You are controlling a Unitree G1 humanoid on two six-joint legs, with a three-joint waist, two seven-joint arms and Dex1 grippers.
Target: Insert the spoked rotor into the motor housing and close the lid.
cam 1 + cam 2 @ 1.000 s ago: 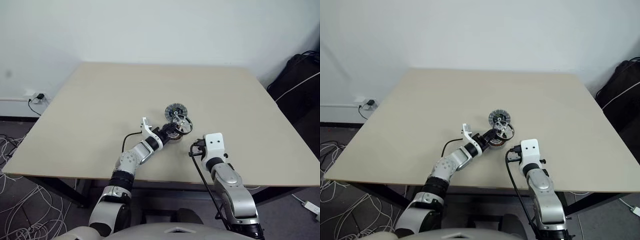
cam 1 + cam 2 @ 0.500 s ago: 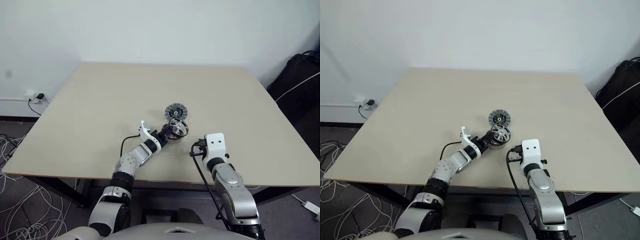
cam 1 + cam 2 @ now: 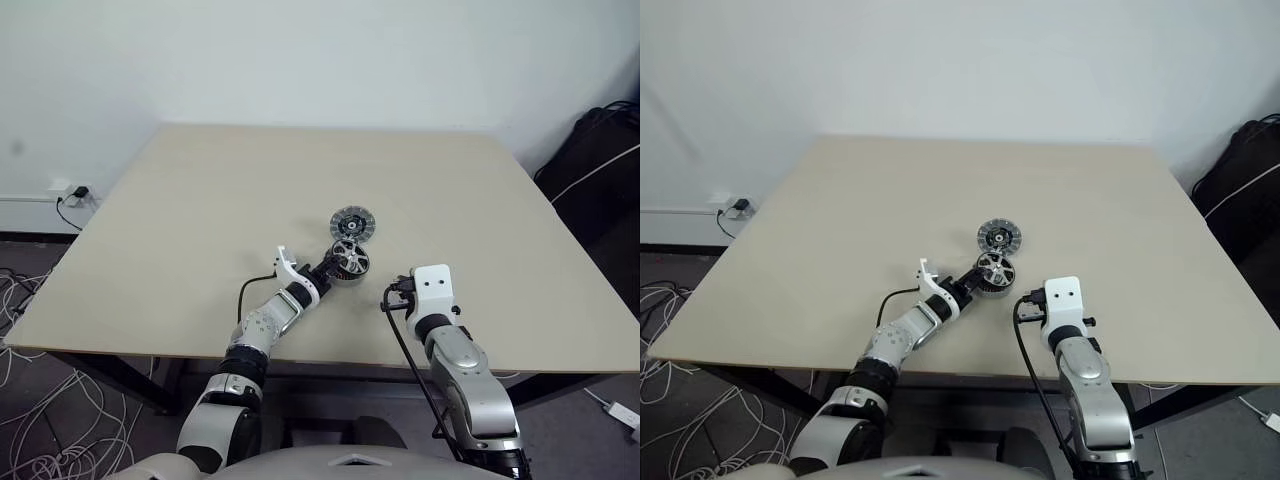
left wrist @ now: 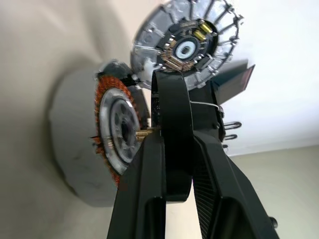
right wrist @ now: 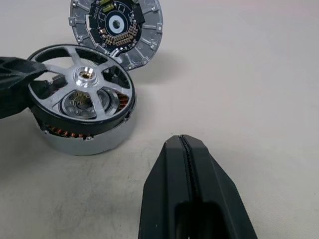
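Left eye view: the left tool [image 3: 333,268] reaches across the pale wooden table [image 3: 200,200] and grips the small silver spoked rotor with its dark outer rim [image 3: 350,260] by the near edge. The rotor sits on top of the motor housing, apparently so it can be lowered straight in.
Right eye view: the flat grey ribbed metal lid [image 3: 999,237] lies on the table just beyond the rotor, close enough to be fetched next. The right arm waits to the side, near the table's front edge.
Left wrist view: the left tool's two black fingers [image 4: 172,124] pinch a narrow part of the rotor's rim. Beside them is the round motor housing with its copper-brown ring of windings around a silver centre [image 4: 112,134], and past it the lid [image 4: 187,42], its dark circuit side facing the camera.
Right wrist view: the right tool [image 5: 185,149] is clenched on nothing and stands apart from the parts. The rotor [image 5: 82,79] rests on the housing [image 5: 79,132] with copper still visible under its rim, so it looks not fully seated, perhaps slightly tilted. The lid [image 5: 117,27] leans or lies just behind, nearly touching.
Judged stage: insertion under way; the rotor needs pressing level before release, and the lid is not yet fitted.
Risk: a tilted rotor may jam on the windings.
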